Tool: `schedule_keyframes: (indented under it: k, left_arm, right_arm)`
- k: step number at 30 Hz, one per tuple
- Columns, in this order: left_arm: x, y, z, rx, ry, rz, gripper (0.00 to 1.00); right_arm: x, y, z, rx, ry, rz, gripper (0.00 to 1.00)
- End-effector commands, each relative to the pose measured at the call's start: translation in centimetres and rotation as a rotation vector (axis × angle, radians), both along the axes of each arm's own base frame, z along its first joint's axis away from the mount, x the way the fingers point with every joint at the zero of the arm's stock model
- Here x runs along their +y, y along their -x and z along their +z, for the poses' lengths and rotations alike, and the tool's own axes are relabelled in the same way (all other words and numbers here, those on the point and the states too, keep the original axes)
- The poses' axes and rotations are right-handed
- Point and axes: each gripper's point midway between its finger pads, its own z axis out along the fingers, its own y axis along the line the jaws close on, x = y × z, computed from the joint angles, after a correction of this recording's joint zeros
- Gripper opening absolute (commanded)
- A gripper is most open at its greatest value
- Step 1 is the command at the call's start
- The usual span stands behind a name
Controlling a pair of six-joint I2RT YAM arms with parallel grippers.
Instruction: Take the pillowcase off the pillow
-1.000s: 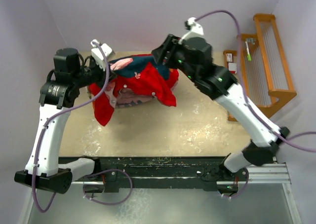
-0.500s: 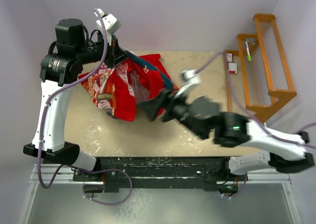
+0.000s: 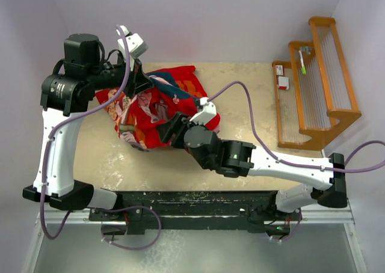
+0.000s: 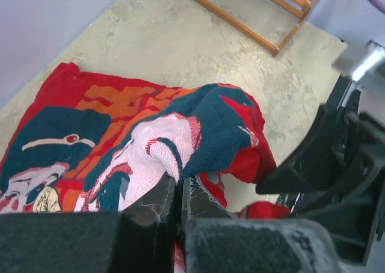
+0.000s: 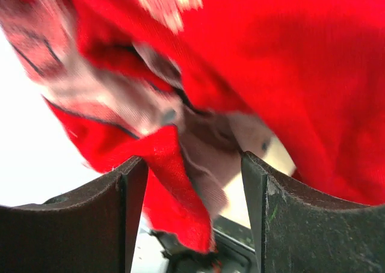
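The red-orange pillowcase (image 3: 157, 112) with dark-haired faces lies bunched at the back left of the table. My left gripper (image 3: 140, 82) is shut on a fold of it and holds that fold raised; the left wrist view shows the fingers (image 4: 150, 204) pinching pink and teal fabric (image 4: 174, 147). My right gripper (image 3: 171, 131) is open at the pillowcase's near right edge. In the right wrist view a red flap (image 5: 180, 201) with a mauve inside (image 5: 207, 147) hangs between the spread fingers (image 5: 129, 195). The pillow is hidden.
A wooden rack (image 3: 322, 74) stands along the right edge, also at the top of the left wrist view (image 4: 264, 8). A small red and white item (image 3: 281, 76) lies beside it. A black rail (image 3: 198, 202) runs along the near edge. Walls close the back and sides.
My right arm swung from behind the pillowcase round to its near side and now reaches in low from the right. My left gripper lifted the fabric and moved it slightly rightward.
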Motion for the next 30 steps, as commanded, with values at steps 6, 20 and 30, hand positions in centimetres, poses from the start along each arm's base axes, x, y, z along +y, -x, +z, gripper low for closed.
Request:
schedule_keyframes:
  k: [6, 20, 30]
  left_arm:
    - [0.0, 2.4, 1.7, -0.107, 0.006, -0.066, 0.0]
    - [-0.4, 2.5, 2.4, -0.085, 0.04, -0.074, 0.0]
    - [-0.3, 3.0, 2.5, -0.08, 0.035, -0.081, 0.0]
  right_arm:
    - [-0.8, -2.1, 8.0, -0.113, -0.296, -0.036, 0.61]
    - [0.4, -4.8, 5.9, -0.037, -0.342, -0.245, 0.51]
    - [1.7, -5.6, 6.3, -0.046, -0.42, -0.302, 0.49]
